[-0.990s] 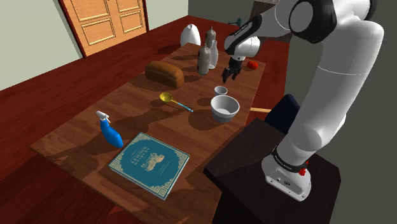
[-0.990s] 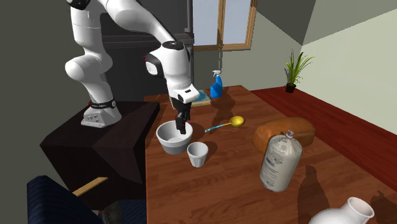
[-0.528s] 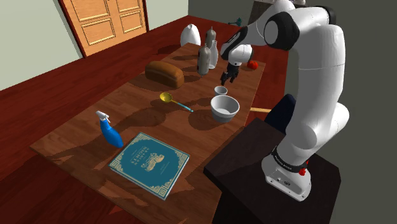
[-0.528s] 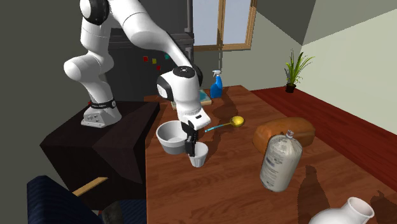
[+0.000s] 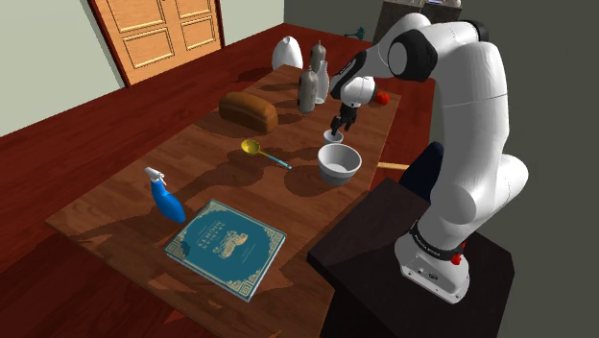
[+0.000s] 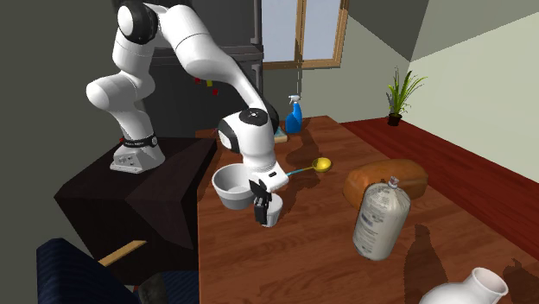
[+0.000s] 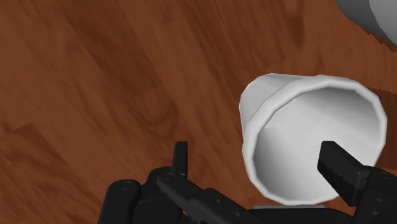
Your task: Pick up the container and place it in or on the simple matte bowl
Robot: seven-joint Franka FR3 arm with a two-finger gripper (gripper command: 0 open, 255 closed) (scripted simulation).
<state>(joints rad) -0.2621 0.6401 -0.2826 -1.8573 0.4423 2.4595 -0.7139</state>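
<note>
Standing upright on the wooden table (image 6: 302,250), the small white cup (image 7: 312,146) has its long axis vertical and its mouth pointing up. In the second exterior view it sits just beside the pale bowl (image 6: 226,197), at the bowl's four o'clock. The gripper (image 7: 254,153) hangs spread apart, straddling the cup's wall and clasping nothing.

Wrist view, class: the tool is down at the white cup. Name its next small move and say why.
Probably shut the tool on the wall of the white cup. Its fingers stand open, one outside the cup, the other seemingly over its mouth, so the wall lies between them; the second exterior view shows them level with the cup, beside the grey bowl.
</note>
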